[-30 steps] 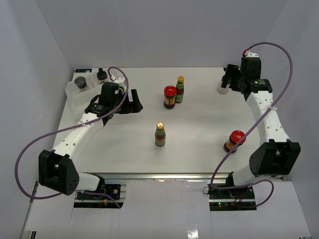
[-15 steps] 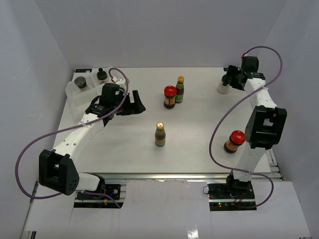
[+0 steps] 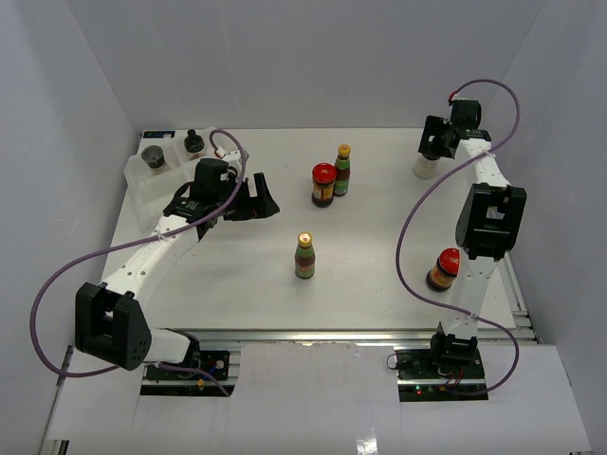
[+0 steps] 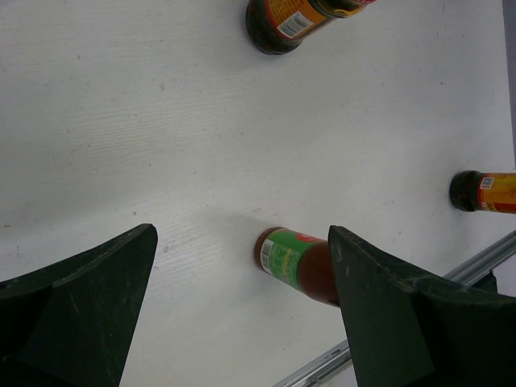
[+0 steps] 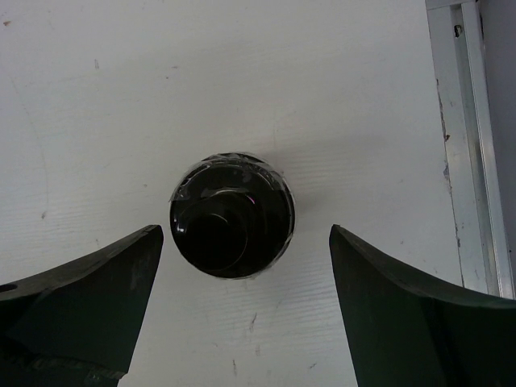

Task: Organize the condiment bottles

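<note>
My left gripper (image 3: pixel 256 201) hangs open left of the table's middle, holding nothing. In its wrist view a slim green-labelled bottle (image 4: pixel 294 262) lies past the open left gripper (image 4: pixel 242 238); from above this yellow-capped bottle (image 3: pixel 304 256) stands front centre. A red-lidded jar (image 3: pixel 323 185) and a second yellow-capped bottle (image 3: pixel 342 169) stand together at mid-back. Another red-lidded jar (image 3: pixel 444 269) stands beside the right arm. My right gripper (image 3: pixel 432 142) hovers open over a clear shaker (image 3: pixel 424 168), whose round black cap (image 5: pixel 232 214) shows between the spread jaws of the right gripper (image 5: pixel 246 234), untouched.
A clear plastic tray (image 3: pixel 142 190) at the back left holds a dark-lidded jar (image 3: pixel 154 156) and a black-capped shaker (image 3: pixel 193 142). The table's metal rail (image 5: pixel 468 145) runs close beside the right-hand shaker. White walls enclose the table on three sides.
The right arm has come down and its gripper has shifted slightly back over the shaker. The left gripper has crept a little to the right. No bottle has moved.
</note>
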Controlling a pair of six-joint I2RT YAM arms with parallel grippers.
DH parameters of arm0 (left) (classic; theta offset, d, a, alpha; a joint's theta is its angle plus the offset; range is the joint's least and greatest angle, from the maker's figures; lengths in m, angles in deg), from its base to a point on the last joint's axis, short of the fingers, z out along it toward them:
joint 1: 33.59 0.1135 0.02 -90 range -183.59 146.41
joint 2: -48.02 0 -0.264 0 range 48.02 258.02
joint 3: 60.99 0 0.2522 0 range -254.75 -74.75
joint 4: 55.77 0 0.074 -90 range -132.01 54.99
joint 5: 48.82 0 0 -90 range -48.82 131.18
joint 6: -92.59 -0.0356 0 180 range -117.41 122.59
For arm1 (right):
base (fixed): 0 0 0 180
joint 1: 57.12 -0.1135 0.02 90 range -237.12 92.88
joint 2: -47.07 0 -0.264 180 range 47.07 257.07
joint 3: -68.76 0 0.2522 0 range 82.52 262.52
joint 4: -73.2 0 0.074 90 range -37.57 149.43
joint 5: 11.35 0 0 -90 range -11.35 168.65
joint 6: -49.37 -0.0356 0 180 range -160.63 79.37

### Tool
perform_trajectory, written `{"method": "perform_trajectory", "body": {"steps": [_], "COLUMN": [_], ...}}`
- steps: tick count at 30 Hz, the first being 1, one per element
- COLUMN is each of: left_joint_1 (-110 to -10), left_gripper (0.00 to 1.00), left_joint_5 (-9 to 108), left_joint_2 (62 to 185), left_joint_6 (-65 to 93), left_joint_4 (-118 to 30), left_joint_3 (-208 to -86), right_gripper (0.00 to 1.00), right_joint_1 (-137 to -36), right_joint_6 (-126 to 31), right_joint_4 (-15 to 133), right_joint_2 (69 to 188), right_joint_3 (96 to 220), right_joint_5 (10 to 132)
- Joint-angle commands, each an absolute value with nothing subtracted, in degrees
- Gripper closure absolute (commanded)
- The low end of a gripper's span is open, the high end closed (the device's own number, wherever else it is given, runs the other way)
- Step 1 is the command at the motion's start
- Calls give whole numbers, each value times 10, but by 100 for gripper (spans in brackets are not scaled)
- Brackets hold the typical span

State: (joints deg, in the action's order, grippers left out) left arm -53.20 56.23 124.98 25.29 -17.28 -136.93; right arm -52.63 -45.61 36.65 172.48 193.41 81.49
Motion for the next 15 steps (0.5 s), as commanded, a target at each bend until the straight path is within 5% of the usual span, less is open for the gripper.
{"method": "perform_trajectory", "body": {"steps": [1,15], "left_joint_1": [-532,-531], "left_gripper": [2,2], "left_joint_5": [582,569], "left_joint_2": [1253,1251], "left_joint_6": [247,244], "left_joint_4": [-182,-178], "left_joint_3": [-1374,-1378], "right_gripper": [10,4], "right_joint_1": [-525,-525], "right_joint_6": [-427,-420], "right_joint_4": [418,421], "right_joint_2": [1728,1771], "right_joint_3": [1944,1976], "right_joint_5": [816,799]}}
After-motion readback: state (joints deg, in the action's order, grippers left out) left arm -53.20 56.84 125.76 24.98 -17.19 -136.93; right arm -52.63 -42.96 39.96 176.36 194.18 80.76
